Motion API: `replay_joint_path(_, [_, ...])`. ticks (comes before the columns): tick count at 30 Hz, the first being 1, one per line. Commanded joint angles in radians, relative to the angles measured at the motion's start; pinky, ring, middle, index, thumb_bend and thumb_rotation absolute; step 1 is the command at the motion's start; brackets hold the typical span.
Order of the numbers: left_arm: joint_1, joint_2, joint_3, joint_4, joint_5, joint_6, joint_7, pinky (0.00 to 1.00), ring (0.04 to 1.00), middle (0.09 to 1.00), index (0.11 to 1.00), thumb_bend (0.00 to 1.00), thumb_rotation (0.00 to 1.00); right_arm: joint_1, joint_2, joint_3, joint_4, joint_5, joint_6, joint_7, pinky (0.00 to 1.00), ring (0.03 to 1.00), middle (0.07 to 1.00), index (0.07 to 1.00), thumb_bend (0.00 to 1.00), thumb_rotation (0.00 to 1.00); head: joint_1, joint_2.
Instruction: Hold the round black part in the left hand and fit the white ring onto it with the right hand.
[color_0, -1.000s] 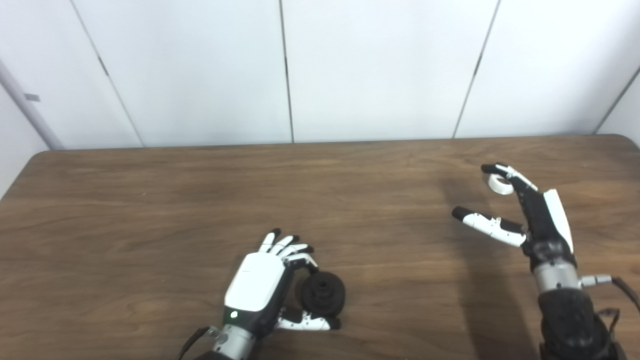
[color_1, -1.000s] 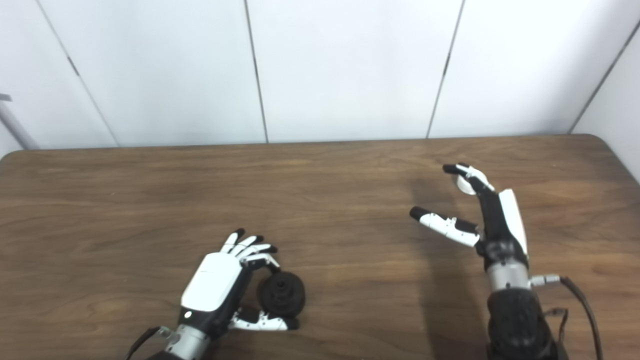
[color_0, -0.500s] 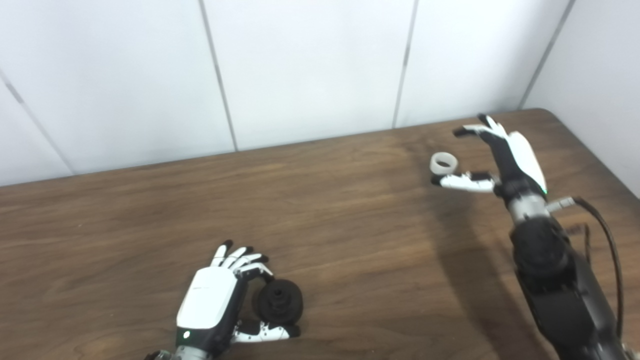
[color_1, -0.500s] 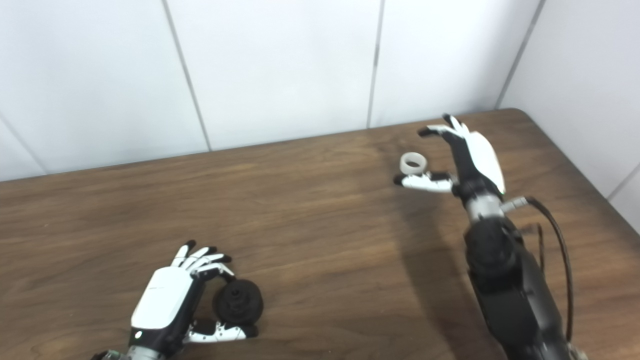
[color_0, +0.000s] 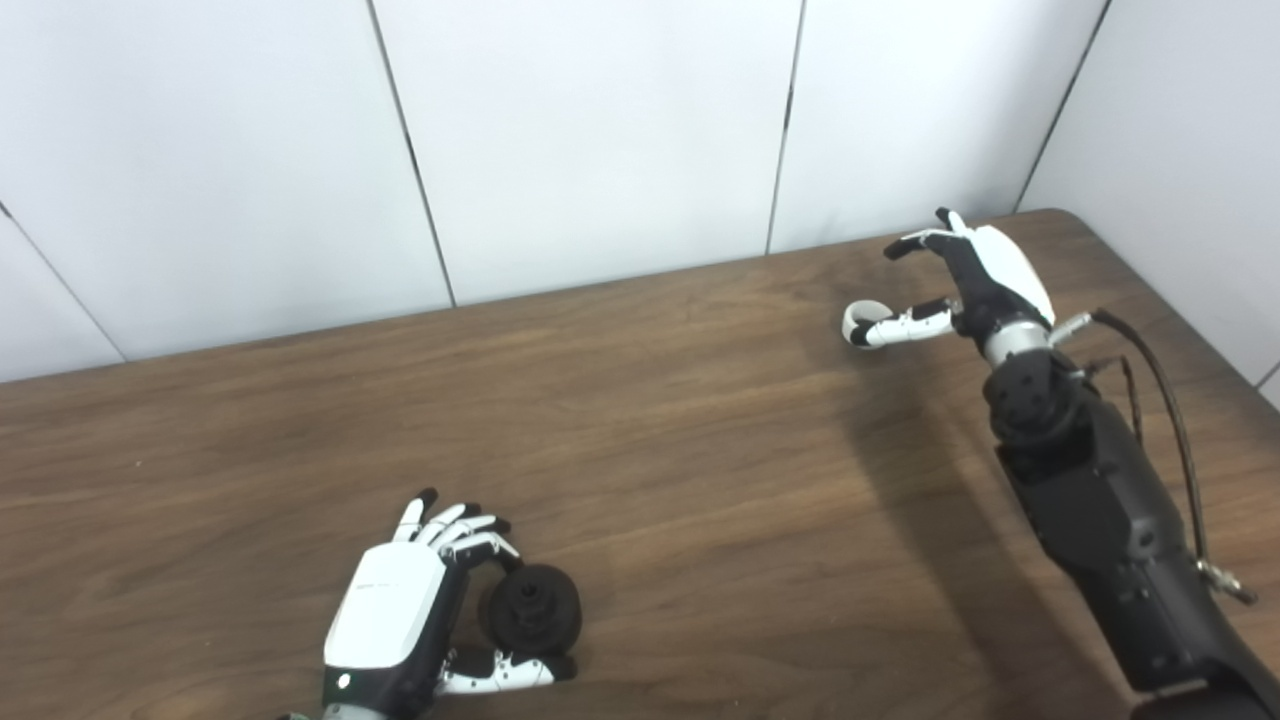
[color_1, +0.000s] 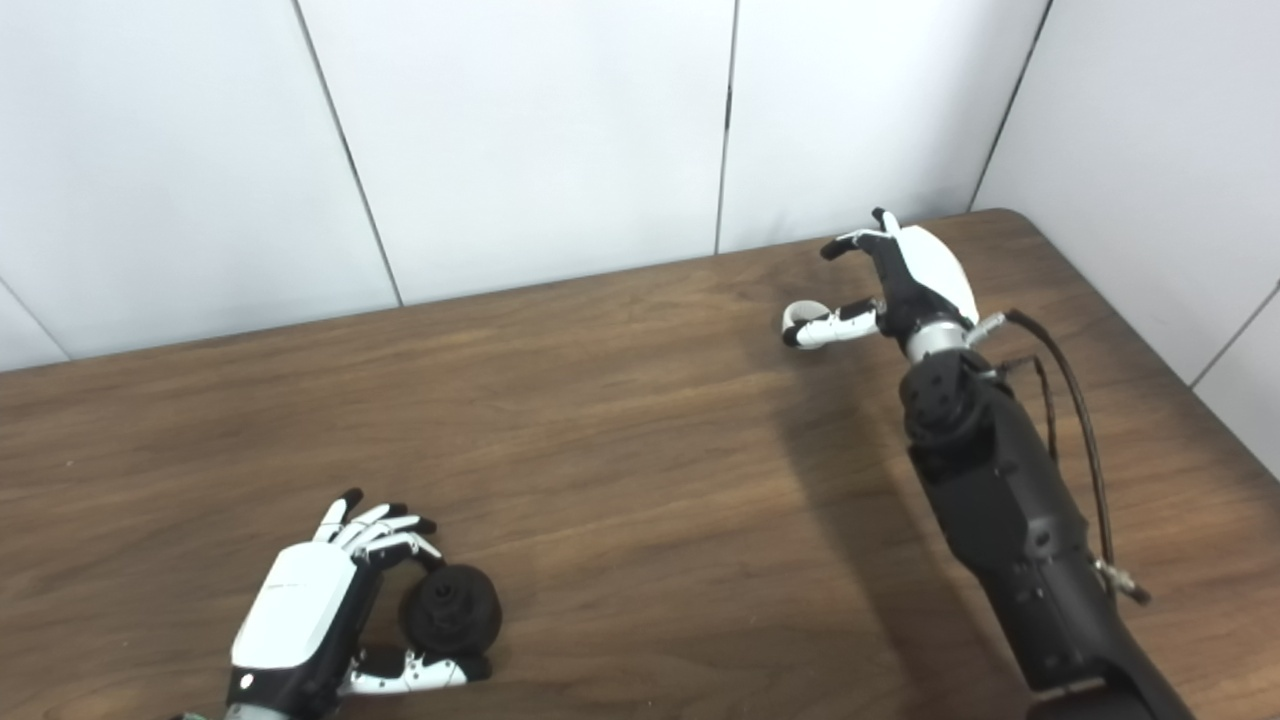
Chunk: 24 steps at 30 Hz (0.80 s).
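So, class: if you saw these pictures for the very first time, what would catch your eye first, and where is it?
The right hand reaches to the table's far right corner, fingers spread, with the small white ring at its thumb tip. Near the front edge, the left hand curls around the round black part. Between them lies the brown wooden table.

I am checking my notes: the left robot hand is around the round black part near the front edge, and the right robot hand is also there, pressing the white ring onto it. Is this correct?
Not quite. In the left eye view the right robot hand is far away near the table's back right corner, beside the white ring. The left robot hand is indeed around the round black part.
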Motion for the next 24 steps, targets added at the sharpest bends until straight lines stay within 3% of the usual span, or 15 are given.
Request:
replay_joint_path(1, [0.005, 0.022, 0.013, -0.014, 0.007, 0.005, -0.011, 1.00, 0.871, 0.773, 0.484, 0.52, 0.05, -0.065, -0.026, 0.010, 0.013, -0.042, 0.002, 0.019, 1.00, 1.000, 1.000, 0.724, 0.92, 0.22, -0.001, 0.002])
replay_joint_path(10, [0.013, 0.022, 0.019, -0.031, 0.008, 0.010, -0.027, 1.00, 0.872, 0.774, 0.484, 0.52, 0.05, -0.139, -0.020, 0.025, 0.157, -0.128, 0.002, 0.081, 1.00, 1.000, 0.997, 0.712, 0.95, 0.26, 0.002, 0.003])
replay_joint_path(24, [0.016, 0.017, 0.019, -0.036, 0.015, 0.007, -0.026, 1.00, 0.872, 0.773, 0.484, 0.52, 0.05, -0.165, 0.017, 0.037, 0.253, -0.184, 0.002, 0.088, 1.00, 1.000, 0.981, 0.712, 0.94, 0.29, 0.017, 0.004])
